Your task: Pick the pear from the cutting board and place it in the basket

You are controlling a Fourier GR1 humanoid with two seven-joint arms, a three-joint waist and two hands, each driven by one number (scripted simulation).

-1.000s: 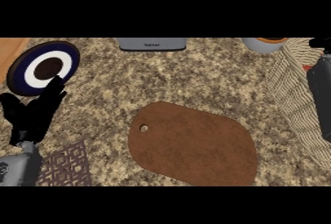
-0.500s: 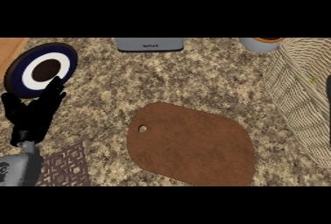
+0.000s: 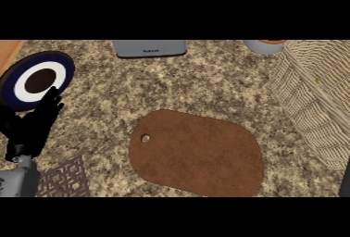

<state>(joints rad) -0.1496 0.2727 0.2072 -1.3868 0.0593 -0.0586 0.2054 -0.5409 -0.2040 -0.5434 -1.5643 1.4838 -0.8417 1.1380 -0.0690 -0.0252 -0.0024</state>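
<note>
The brown cutting board (image 3: pixel 198 152) lies flat in the middle of the counter with nothing on it. No pear shows anywhere on the counter. The woven basket (image 3: pixel 315 99) stands at the right edge, and I see its outer wall, part of its rim and some of its inner wall; its inside is mostly hidden. My left hand (image 3: pixel 33 127) rests at the far left with fingers straight and pointing up, holding nothing, well away from the board. My right hand does not show; only a dark sliver (image 3: pixel 346 178) appears at the right edge below the basket.
A dark blue and white plate (image 3: pixel 37 79) sits at the far left behind my left hand. A grey appliance (image 3: pixel 149 47) and a grey cup (image 3: pixel 265 46) stand along the back. A dark patterned mat (image 3: pixel 67 178) lies at the lower left.
The dark shape that hung over the basket at the right edge has left the view. More of the basket's side now shows. My left hand has stayed in place.
</note>
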